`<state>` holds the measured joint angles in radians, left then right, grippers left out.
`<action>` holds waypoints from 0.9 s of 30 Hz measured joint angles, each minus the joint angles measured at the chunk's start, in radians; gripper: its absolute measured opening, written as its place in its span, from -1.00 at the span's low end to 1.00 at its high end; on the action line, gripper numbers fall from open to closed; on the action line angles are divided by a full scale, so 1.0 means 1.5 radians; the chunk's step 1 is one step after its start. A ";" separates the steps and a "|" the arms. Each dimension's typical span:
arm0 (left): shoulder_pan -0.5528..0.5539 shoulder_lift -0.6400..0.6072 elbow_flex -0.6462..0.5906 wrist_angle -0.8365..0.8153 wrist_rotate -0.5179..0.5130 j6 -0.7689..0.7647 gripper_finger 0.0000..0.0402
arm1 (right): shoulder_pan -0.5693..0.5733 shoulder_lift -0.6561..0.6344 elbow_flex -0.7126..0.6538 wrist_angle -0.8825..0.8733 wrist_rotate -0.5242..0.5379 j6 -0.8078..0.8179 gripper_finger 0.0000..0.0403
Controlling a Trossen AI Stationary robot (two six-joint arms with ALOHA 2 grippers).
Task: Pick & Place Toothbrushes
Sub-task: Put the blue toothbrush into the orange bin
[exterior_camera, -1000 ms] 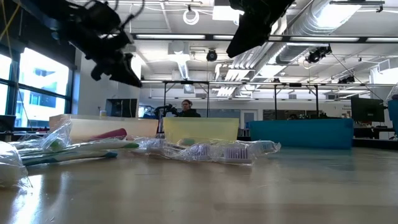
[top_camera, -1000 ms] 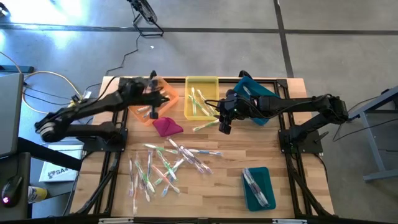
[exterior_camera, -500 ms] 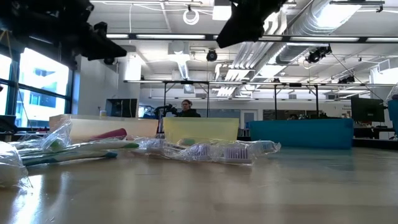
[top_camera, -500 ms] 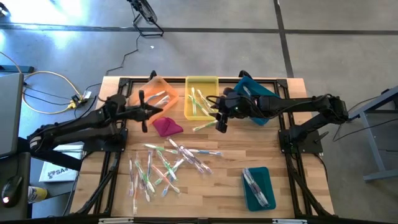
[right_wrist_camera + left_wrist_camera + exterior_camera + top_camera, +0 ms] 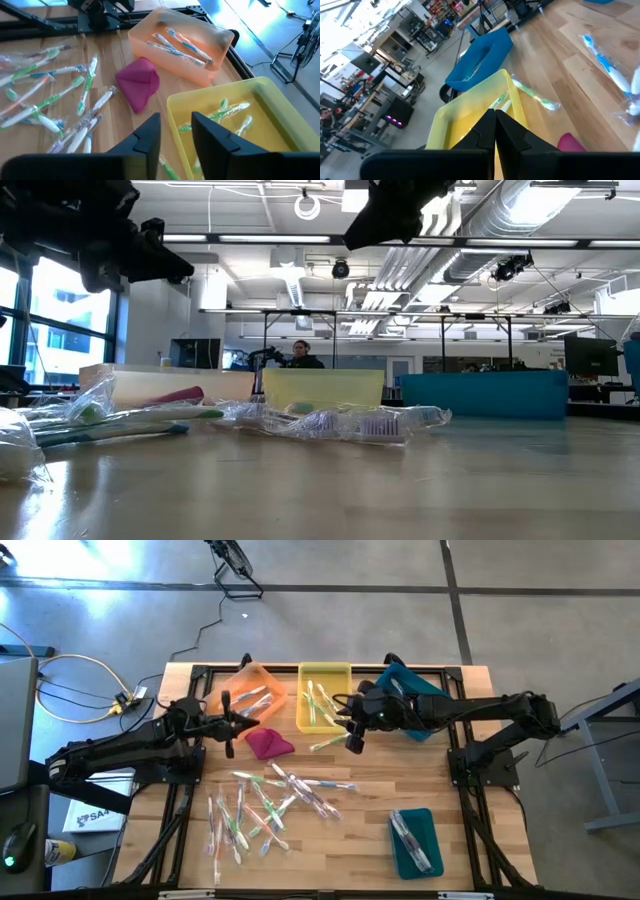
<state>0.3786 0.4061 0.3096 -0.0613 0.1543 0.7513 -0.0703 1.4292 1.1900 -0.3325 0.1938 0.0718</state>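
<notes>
Several wrapped toothbrushes (image 5: 265,805) lie scattered on the wooden table's near left part, also seen in the right wrist view (image 5: 50,95). More toothbrushes lie inside the orange bin (image 5: 185,45) and the yellow bin (image 5: 240,120). One green toothbrush (image 5: 330,743) lies on the table beside the yellow bin's near edge. My right gripper (image 5: 175,125) hovers open above that edge, with nothing between its fingers. My left gripper (image 5: 495,114) is shut and empty. It hangs in the air near the orange bin (image 5: 250,698) and the magenta cloth lump (image 5: 268,743).
A teal bin (image 5: 415,700) stands at the far right under my right arm. Another teal bin (image 5: 415,842), holding wrapped toothbrushes, stands at the near right. Bare wood lies between that bin and the scattered pile. A person shows far off in the room (image 5: 300,355).
My left gripper has drawn back from above the orange bin toward the table's left and near side, staying shut and empty. The toothbrushes, bins and cloth lie as before.
</notes>
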 joint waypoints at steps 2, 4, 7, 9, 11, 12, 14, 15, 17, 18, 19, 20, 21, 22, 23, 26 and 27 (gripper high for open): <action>0.000 0.000 0.000 -0.007 0.000 0.000 -0.99 | 0.015 0.000 0.000 0.000 0.020 -0.018 -0.65; 0.000 0.000 0.000 -0.008 -0.001 0.000 -0.99 | 0.029 0.000 0.000 -0.002 0.043 -0.036 -0.79; 0.000 0.000 0.000 -0.007 -0.005 -0.005 -0.99 | 0.040 0.000 0.000 -0.010 0.054 -0.048 -0.95; 0.000 0.000 0.000 -0.007 -0.005 -0.015 -0.99 | 0.042 0.000 -0.009 -0.002 0.057 -0.046 -0.96; 0.000 0.000 0.000 -0.008 -0.005 -0.015 -0.99 | 0.041 -0.009 -0.036 0.026 0.058 -0.044 -0.96; 0.000 0.000 0.000 -0.009 -0.005 -0.015 -0.99 | 0.039 -0.017 -0.056 0.049 0.058 -0.041 -0.96; 0.000 0.000 0.000 -0.011 -0.005 -0.016 -0.99 | 0.037 -0.036 -0.102 0.122 0.053 -0.031 -0.96; 0.000 0.000 0.000 -0.011 -0.005 -0.016 -0.99 | 0.035 -0.046 -0.129 0.167 0.043 -0.025 -0.96; 0.000 0.000 0.000 -0.011 -0.005 -0.016 -0.99 | 0.033 -0.060 -0.188 0.257 0.038 -0.008 -0.96; 0.000 0.000 0.000 -0.011 -0.005 -0.016 -0.99 | 0.034 -0.062 -0.214 0.304 0.027 0.004 -0.96; 0.000 0.000 0.000 -0.011 -0.005 -0.016 -0.99 | 0.033 -0.062 -0.239 0.346 0.016 0.020 -0.96; 0.000 0.000 0.000 -0.011 -0.005 -0.016 -0.99 | 0.033 -0.062 -0.259 0.375 0.001 0.037 -0.96; 0.000 0.000 0.000 -0.011 -0.005 -0.016 -0.99 | 0.033 -0.062 -0.275 0.394 -0.015 0.058 -0.96; 0.000 0.000 0.000 -0.011 -0.005 -0.016 -0.99 | 0.033 -0.062 -0.283 0.408 -0.033 0.079 -0.96; 0.000 0.000 0.000 -0.011 -0.005 -0.016 -0.99 | 0.034 -0.063 -0.287 0.411 -0.052 0.102 -0.96; 0.000 0.000 0.000 -0.011 -0.005 -0.016 -0.99 | 0.046 -0.059 -0.288 0.400 -0.105 0.163 -0.96; 0.000 0.000 0.000 -0.011 -0.005 -0.016 -0.99 | 0.054 -0.058 -0.289 0.399 -0.114 0.169 -0.96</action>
<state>0.3786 0.4061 0.3096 -0.0772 0.1467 0.7269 0.0107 1.3415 0.7564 0.2656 0.0223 0.3248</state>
